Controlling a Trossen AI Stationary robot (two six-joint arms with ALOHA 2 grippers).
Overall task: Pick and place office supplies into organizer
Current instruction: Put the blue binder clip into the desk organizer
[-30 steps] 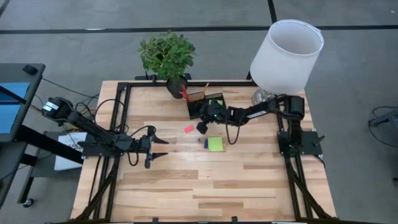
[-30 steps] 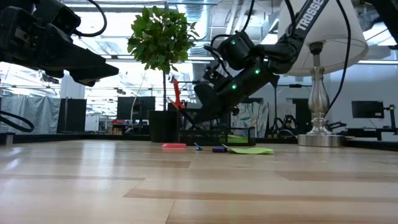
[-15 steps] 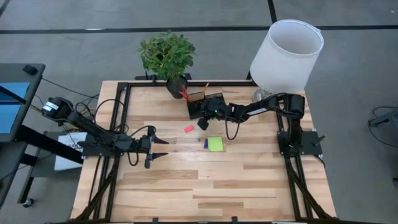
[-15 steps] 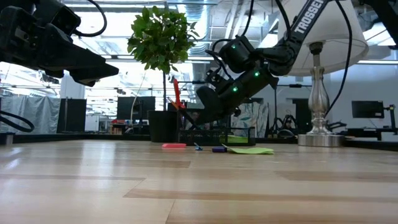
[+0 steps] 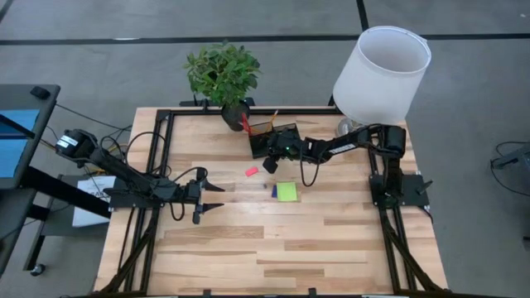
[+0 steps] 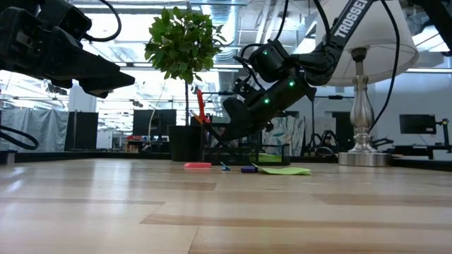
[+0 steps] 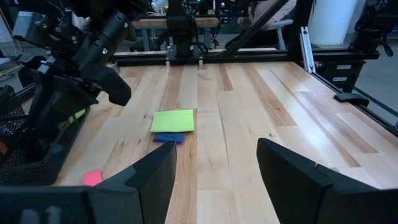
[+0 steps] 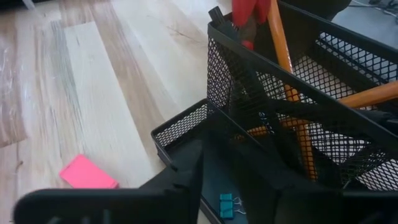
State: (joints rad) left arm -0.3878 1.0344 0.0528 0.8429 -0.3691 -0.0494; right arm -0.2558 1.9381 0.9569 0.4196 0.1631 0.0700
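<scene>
The right tool (image 5: 270, 161) hangs over the front of the black mesh organizer (image 5: 269, 136) at the counter's (image 5: 331, 248) far edge; its fingers stand slightly apart. The organizer holds red-handled scissors (image 8: 252, 18) and orange pencils (image 8: 292, 93), with a potted plant (image 5: 222, 74) and a white lamp (image 5: 381, 70) beside it. A pink piece (image 5: 252, 171), a blue piece (image 5: 274, 191) and a green sticky-note pad (image 5: 286, 192) lie mid-counter, and the left tool (image 5: 214, 196) waits with fingers apart toward the left edge
</scene>
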